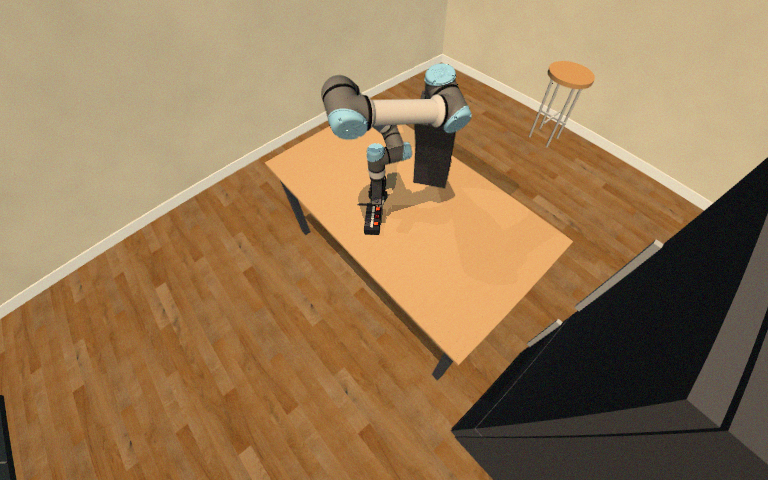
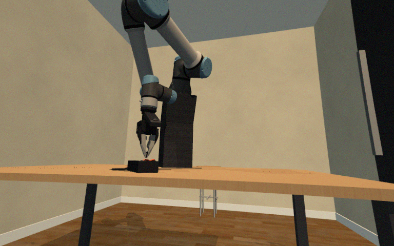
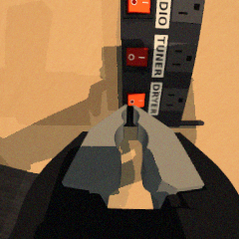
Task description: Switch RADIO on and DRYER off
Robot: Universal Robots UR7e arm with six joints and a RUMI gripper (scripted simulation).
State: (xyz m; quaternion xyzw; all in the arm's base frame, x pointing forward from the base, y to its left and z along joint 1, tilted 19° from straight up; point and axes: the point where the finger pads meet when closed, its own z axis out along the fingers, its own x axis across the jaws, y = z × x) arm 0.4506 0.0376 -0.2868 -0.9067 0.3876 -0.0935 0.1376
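The black power strip (image 3: 161,60) lies face up on the table, also seen in the top view (image 1: 372,219) and the exterior view (image 2: 143,166). In the wrist view it carries three rocker switches. The RADIO switch (image 3: 137,5) at the top is bright orange-red. The TUNER switch (image 3: 136,57) in the middle is darker red. The DRYER switch (image 3: 136,101) is bright orange-red. My gripper (image 3: 129,106) is shut and empty, pointing straight down. Its tips (image 2: 148,156) sit right at the near edge of the DRYER switch, just above the strip.
The arm's dark pedestal (image 1: 432,153) stands on the table behind the strip. A stool (image 1: 566,96) stands in the far corner. A dark cabinet (image 1: 651,339) fills the right side.
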